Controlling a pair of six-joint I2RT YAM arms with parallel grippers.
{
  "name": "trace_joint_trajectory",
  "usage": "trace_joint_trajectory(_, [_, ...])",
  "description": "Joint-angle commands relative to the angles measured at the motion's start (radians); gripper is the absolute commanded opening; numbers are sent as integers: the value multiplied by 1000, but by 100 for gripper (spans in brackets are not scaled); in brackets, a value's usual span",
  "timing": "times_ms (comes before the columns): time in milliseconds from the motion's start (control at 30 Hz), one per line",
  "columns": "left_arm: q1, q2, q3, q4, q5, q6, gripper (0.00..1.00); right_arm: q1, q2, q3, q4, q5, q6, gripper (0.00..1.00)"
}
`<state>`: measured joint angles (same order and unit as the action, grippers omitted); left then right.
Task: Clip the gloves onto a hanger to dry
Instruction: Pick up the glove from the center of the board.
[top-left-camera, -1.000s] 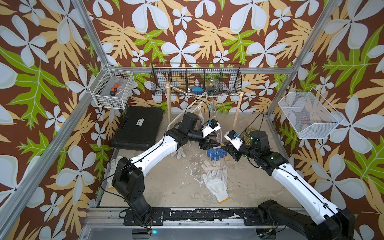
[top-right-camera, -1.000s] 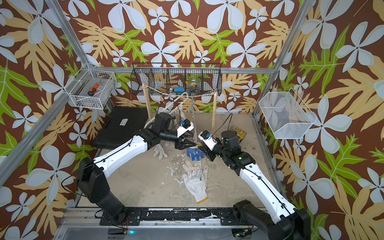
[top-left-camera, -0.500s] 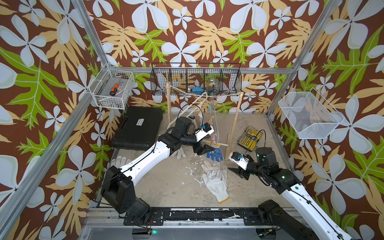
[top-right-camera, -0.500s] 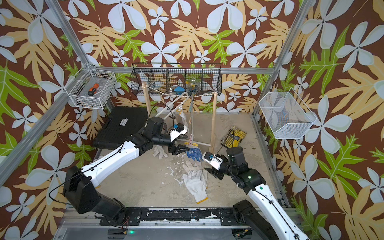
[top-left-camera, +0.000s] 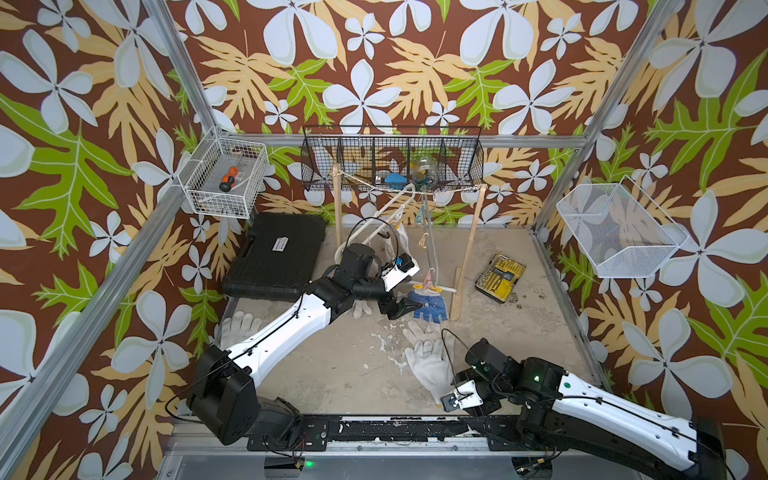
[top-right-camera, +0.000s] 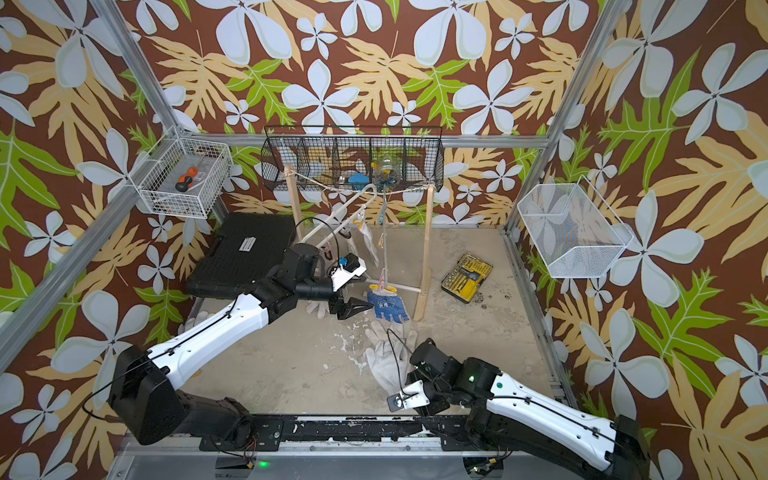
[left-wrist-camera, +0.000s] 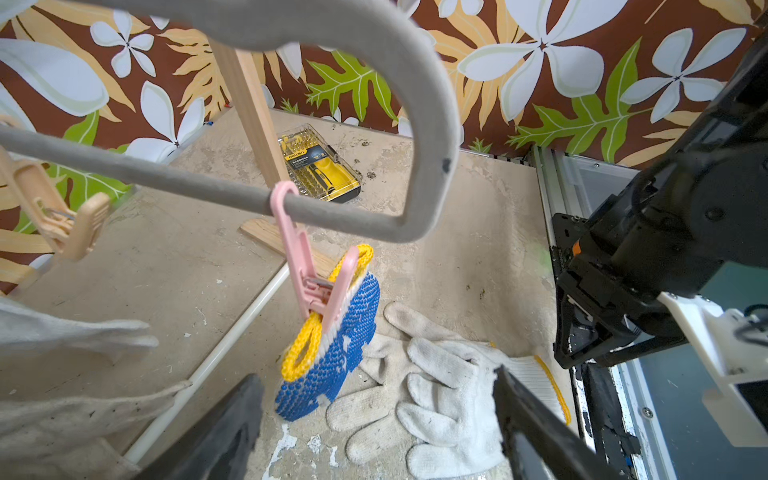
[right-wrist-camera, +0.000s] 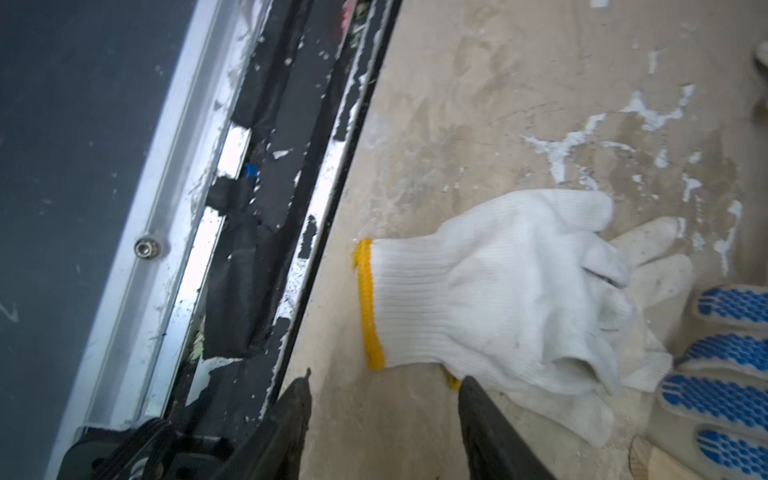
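Observation:
A blue-dotted glove (top-left-camera: 430, 306) (left-wrist-camera: 332, 361) with a yellow cuff hangs from a pink clip (left-wrist-camera: 307, 266) on the lower bar of the grey hanger (left-wrist-camera: 432, 124). My left gripper (top-left-camera: 409, 308) (left-wrist-camera: 374, 399) stands open just beside it, holding nothing. Two white gloves (top-left-camera: 430, 361) (right-wrist-camera: 498, 291) lie stacked on the floor near the front. My right gripper (right-wrist-camera: 386, 378) is open low over the floor, just short of their yellow cuff; in the top views its fingers are hidden under the wrist. Another white glove (top-left-camera: 399, 245) hangs higher on the hanger.
More white gloves lie by the left arm (top-left-camera: 361, 307) and at front left (top-left-camera: 239, 328). A black case (top-left-camera: 276, 253) sits back left, a yellow bit set (top-left-camera: 500, 276) back right. Wooden rack posts (top-left-camera: 467, 249) flank the hanger. The front rail (top-left-camera: 374, 428) runs beside my right gripper.
Both grippers left the blue-dotted glove, which now hangs from the clip. The left one opened and backed off slightly. The right arm drew back to the front edge, near the white gloves.

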<state>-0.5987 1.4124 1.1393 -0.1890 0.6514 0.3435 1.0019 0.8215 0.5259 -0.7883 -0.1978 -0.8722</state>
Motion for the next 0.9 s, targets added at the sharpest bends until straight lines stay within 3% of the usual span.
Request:
trace_joint_trajectory(0, [2,-18,-17,19,-12,-7,88,50,9,-34,20,111,-23,58])
trace_joint_trajectory(167, [2,-35,-45,34,-21,-12,88,74,23,-104,137,242,-16,56])
trace_joint_trajectory(367, [2,-40,-55,58,-12,-37,89,74,74,-136,260,210,-20,52])
trace_joint_trajectory(867, [3,-52,-95,57,-11,-19,89,74,175,-157,306,199,-4,34])
